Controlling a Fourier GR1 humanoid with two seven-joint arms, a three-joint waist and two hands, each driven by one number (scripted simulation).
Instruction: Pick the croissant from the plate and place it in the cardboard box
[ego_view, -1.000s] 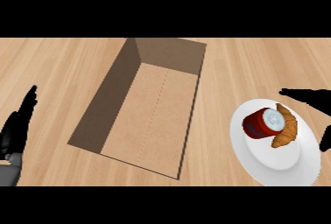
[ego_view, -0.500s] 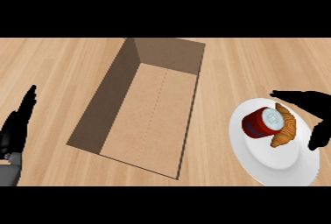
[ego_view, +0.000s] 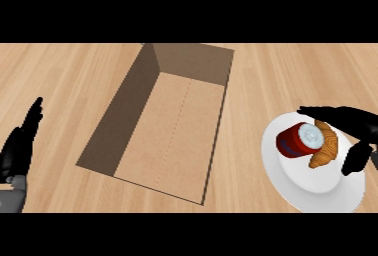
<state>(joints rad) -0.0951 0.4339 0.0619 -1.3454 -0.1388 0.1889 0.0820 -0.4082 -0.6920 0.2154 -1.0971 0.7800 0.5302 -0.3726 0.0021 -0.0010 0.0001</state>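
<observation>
We see the croissant (ego_view: 325, 148) lying on the white plate (ego_view: 311, 186) at the right of the wooden worktop (ego_view: 70, 75). It touches a red can with a pale lid (ego_view: 300, 140), which stands on the plate just to its left.

Our right robot hand (ego_view: 357, 131) comes in from the right edge and arches over the croissant. Its fingers (ego_view: 319, 110) stretch across the far end of the pastry and above the can, and its thumb (ego_view: 355, 157) hangs just beside the near end. The robot hand is open around the croissant, not clamped on it, and we can see a sliver of plate between thumb and pastry.

The cardboard box (ego_view: 177, 131) lies open in the middle of the worktop, well apart from the plate. We see only its brown floor and walls.

Our left robot hand (ego_view: 18, 151) rests at the left edge, open, with its fingers straight and pointing up.
</observation>
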